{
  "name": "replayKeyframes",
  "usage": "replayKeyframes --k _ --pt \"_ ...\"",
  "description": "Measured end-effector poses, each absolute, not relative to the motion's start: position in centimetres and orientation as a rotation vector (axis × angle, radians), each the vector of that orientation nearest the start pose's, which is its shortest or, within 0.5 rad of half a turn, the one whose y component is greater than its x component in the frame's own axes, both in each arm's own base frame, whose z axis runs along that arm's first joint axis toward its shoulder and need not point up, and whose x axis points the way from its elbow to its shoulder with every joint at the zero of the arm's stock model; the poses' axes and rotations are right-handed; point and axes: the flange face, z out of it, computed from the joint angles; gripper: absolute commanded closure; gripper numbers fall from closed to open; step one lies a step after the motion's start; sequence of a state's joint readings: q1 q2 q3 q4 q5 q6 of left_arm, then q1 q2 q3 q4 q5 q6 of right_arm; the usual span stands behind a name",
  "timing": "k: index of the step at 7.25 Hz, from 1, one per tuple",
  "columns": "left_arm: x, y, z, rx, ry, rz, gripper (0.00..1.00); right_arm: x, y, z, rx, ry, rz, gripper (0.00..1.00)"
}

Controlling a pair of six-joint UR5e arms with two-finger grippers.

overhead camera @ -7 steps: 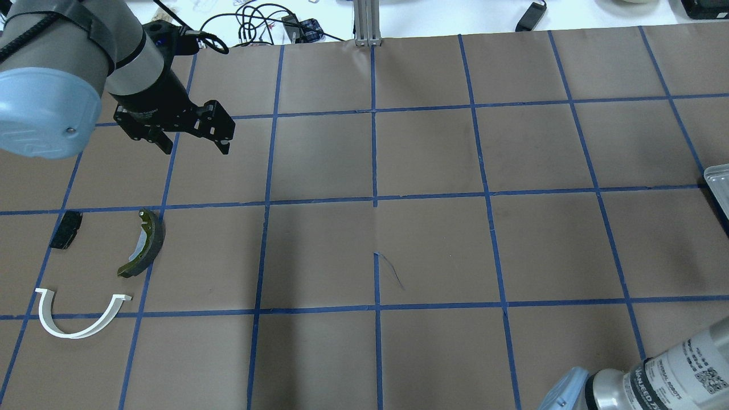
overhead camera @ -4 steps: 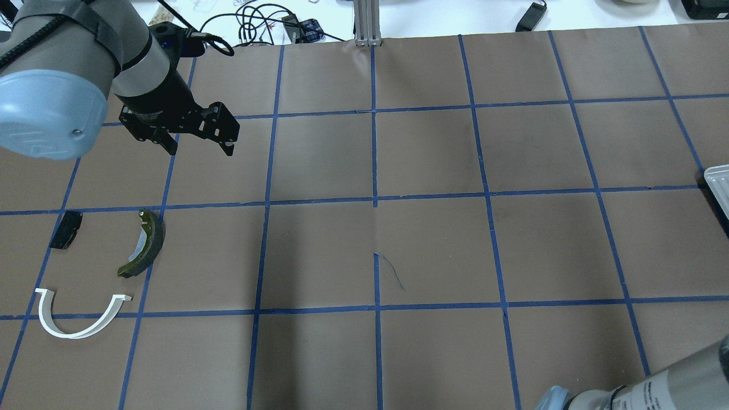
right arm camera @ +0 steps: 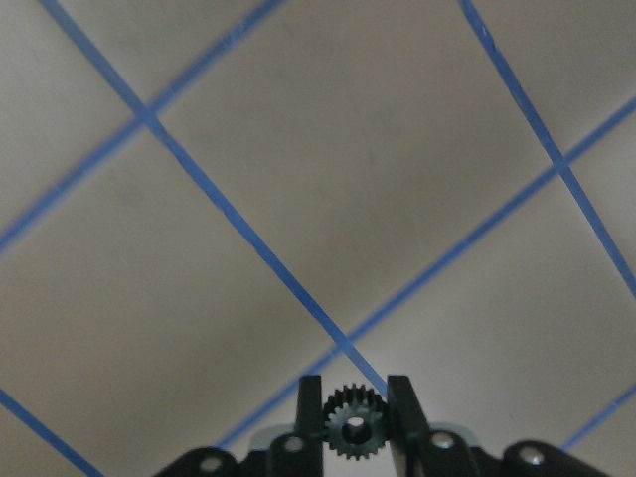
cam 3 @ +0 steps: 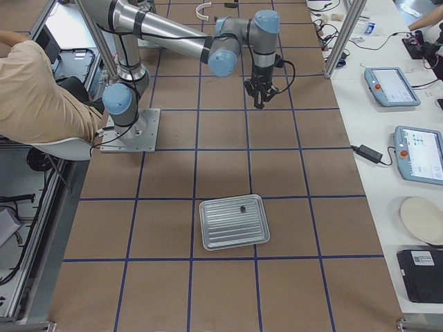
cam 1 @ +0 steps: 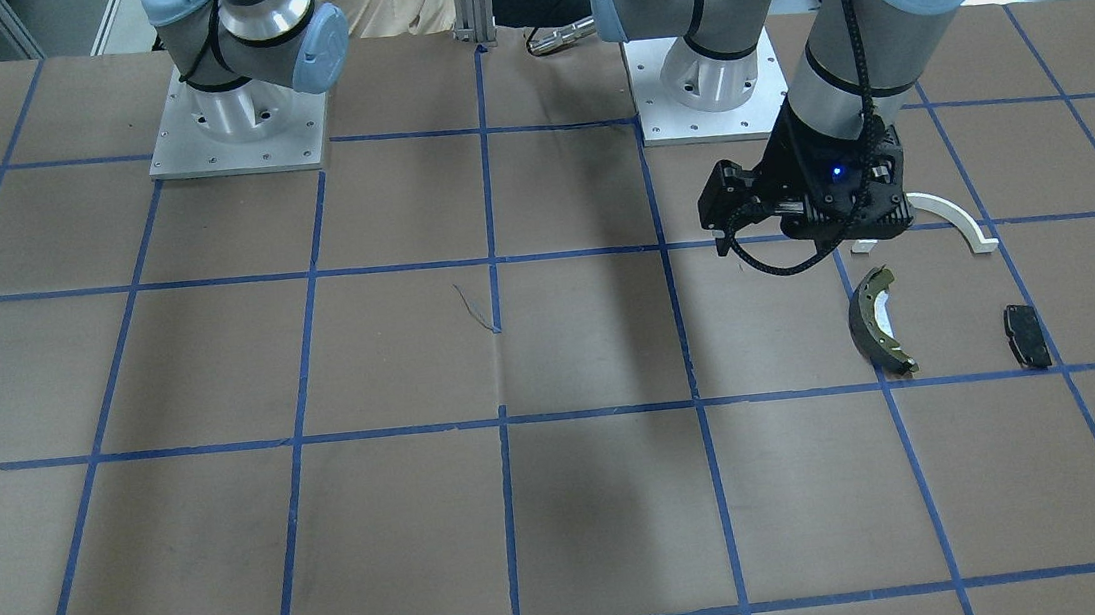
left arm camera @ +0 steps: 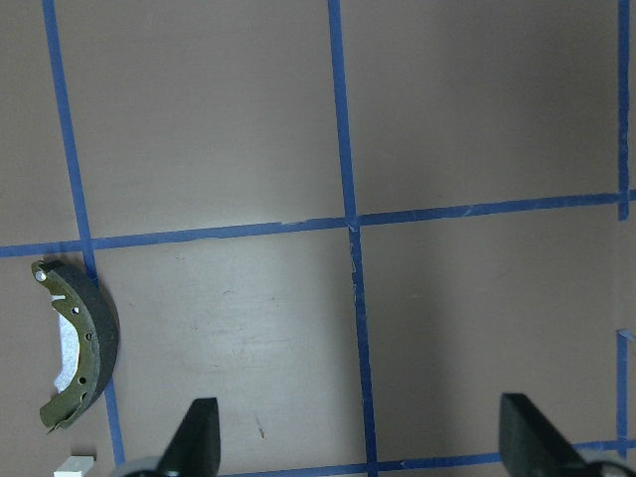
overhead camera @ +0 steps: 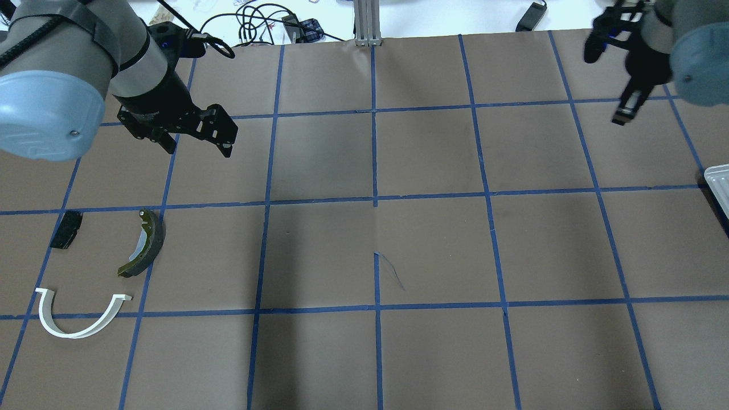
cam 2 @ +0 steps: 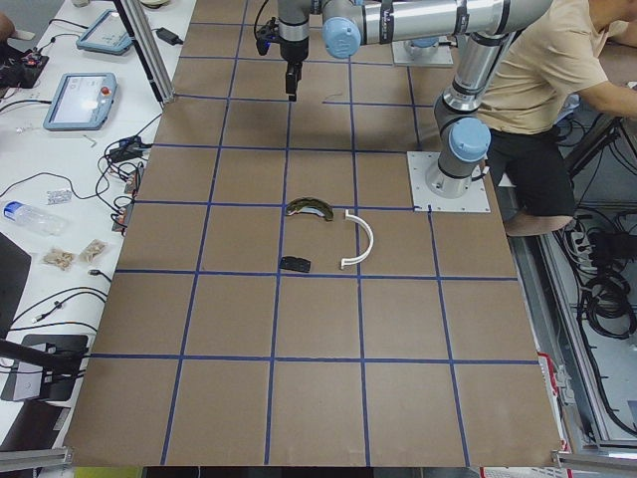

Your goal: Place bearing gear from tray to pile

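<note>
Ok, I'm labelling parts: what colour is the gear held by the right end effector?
The bearing gear is black; the right wrist-mounted view shows it best.

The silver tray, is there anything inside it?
One small dark piece lies in the tray, near one rim; too small to identify. Nothing covers its ribbed floor.

R arm no longer fills the overhead view's lower-right corner. R gripper (overhead camera: 622,115) now shows at upper right instead, above the table's (overhead camera: 433,239) far squares, well beyond the tray (overhead camera: 719,183). Wrist cam: small gear (right arm camera: 350,424) clamped btw its fingers.
</note>
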State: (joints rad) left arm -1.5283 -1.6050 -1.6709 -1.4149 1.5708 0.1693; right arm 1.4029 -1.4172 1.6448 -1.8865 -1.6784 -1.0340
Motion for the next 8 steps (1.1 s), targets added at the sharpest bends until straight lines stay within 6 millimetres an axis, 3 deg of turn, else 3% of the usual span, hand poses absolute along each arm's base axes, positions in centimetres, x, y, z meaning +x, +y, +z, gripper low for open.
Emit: replayKeyframes --k 2,4,6,7,8 --pt "-10.9 -51.1 43.8 0.204 3.132 -0.037 0.00 12.8 -55.8 38.4 -0.893 2.985 -0.088 1.00" --pt "-10.8 -51.1 43.8 0.206 3.132 -0.036 0.00 22.3 -54.2 34.3 -0.556 3.021 -0.049 1.00" --pt "-10.8 -51.0 43.8 0.242 3.129 -0.036 0.00 32.2 -52.8 28.3 -0.319 3.038 -0.049 1.00" --pt "-10.8 -51.0 43.8 0.261 3.127 -0.037 0.00 36.3 -51.4 25.9 -0.263 3.035 -0.051 1.00" --pt "-10.8 -51.0 43.8 0.271 3.127 -0.037 0.00 38.8 -50.3 24.0 -0.200 3.029 -0.026 0.90"
